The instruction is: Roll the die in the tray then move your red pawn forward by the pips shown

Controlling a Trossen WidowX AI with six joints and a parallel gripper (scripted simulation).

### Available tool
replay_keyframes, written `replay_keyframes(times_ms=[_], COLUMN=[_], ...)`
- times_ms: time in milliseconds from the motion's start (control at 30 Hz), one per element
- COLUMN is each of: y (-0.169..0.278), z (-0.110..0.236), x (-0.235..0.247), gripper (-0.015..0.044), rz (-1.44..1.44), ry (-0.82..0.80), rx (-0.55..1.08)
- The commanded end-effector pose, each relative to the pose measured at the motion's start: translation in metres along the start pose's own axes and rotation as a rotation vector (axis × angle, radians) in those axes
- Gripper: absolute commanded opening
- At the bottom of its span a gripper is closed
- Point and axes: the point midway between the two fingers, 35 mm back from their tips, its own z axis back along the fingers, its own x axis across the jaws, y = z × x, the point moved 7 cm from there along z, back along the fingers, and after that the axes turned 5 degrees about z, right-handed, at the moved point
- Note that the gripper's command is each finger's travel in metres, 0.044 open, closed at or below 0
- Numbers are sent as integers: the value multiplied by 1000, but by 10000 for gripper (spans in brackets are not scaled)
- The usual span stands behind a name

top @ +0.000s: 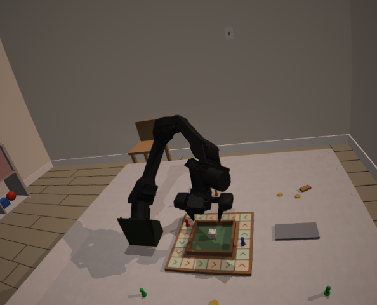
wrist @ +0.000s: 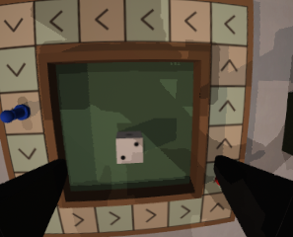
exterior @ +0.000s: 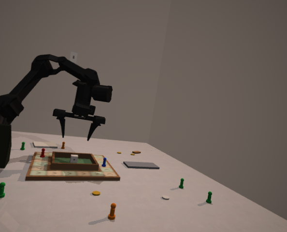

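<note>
The white die (top: 212,232) (exterior: 74,158) (wrist: 129,150) lies on the green floor of the wooden tray (top: 208,252) (exterior: 73,166) (wrist: 43,118) in the middle of the board (top: 208,264) (exterior: 64,173) (wrist: 146,20). In the wrist view its top face looks like two pips. My gripper (top: 205,219) (exterior: 75,138) (wrist: 142,165) is open and empty, hanging well above the tray. The red pawn (top: 186,223) (exterior: 42,152) stands on a track square at the board's corner nearest the arm base. The blue pawn (top: 242,241) (exterior: 104,162) (wrist: 15,115) stands on the opposite side's track.
The arm base (top: 141,229) stands beside the board. A grey slab (top: 296,230) (exterior: 141,165) lies to the board's far side. Green pawns (top: 143,291) (top: 327,290), an orange pawn (exterior: 111,211), yellow discs (exterior: 95,193) and a white card (exterior: 45,144) are scattered on the table.
</note>
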Motion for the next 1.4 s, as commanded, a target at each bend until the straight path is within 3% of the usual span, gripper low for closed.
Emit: replay_keyframes(times_ms=[0, 200, 433, 933, 1367], y=[6, 27, 48, 68, 70], z=[0, -4, -13, -27, -27], x=[-7, -34, -67, -102, -103], gripper=[361, 204, 200, 200, 200], rz=[136, 722, 1406, 2100, 2135], ry=[-1, -22, -60, -113, -115], rx=[-2, 17, 23, 3, 1])
